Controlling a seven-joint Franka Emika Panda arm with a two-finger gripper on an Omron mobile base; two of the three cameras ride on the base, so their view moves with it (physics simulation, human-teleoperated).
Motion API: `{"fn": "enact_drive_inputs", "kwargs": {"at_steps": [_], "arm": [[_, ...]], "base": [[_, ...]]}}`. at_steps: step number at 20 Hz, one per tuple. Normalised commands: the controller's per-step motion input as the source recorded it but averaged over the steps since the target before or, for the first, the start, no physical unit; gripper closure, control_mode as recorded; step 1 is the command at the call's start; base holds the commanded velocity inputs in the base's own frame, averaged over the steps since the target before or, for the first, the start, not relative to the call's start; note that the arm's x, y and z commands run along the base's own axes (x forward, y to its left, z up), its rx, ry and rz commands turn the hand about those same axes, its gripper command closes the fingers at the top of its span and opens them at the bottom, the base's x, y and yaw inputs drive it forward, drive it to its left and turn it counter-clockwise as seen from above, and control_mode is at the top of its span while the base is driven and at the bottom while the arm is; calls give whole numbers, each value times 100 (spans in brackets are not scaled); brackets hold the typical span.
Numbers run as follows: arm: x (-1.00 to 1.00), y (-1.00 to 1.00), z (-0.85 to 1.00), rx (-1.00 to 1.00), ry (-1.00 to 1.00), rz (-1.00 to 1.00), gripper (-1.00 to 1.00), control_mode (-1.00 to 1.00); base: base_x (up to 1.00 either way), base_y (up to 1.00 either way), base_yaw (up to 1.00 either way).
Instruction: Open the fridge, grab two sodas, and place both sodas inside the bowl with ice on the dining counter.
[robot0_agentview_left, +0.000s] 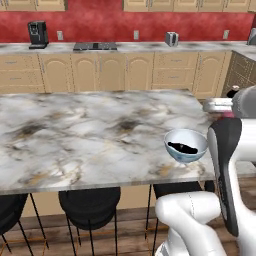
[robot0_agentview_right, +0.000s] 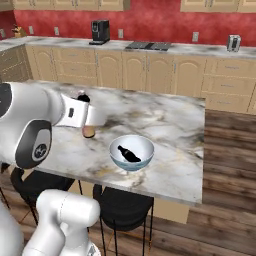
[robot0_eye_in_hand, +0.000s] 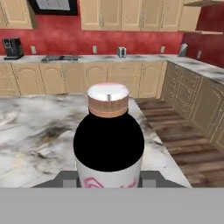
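One dark soda bottle (robot0_agentview_right: 129, 154) lies in the bowl (robot0_agentview_right: 145, 145), frame centre; the gripper (robot0_eye_in_hand: 109, 177), clamped on the second soda (robot0_eye_in_hand: 108, 144), must deliver it.

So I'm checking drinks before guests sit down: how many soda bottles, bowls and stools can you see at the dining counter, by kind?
Soda bottles: 2, one lying in the bowl, one held in the jaws.
Bowls: 1, on the dining counter.
Stools: at least 3 dark seats under the counter, partly hidden.
Total: 6.
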Motion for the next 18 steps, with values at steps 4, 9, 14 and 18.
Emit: {"fn": "enact_drive_inputs", "kwargs": {"at_steps": [4,9,14,18], "arm": [[100,0,-61,-12,46,15,100,-100],[87,-20,-49,-12,58,20,100,-100],[44,-34,-37,-3,38,27,100,-100],[27,-28,-51,0,25,31,100,-100]], "base": [[0,0,0],[0,0,0],[0,0,0],[0,0,0]]}}
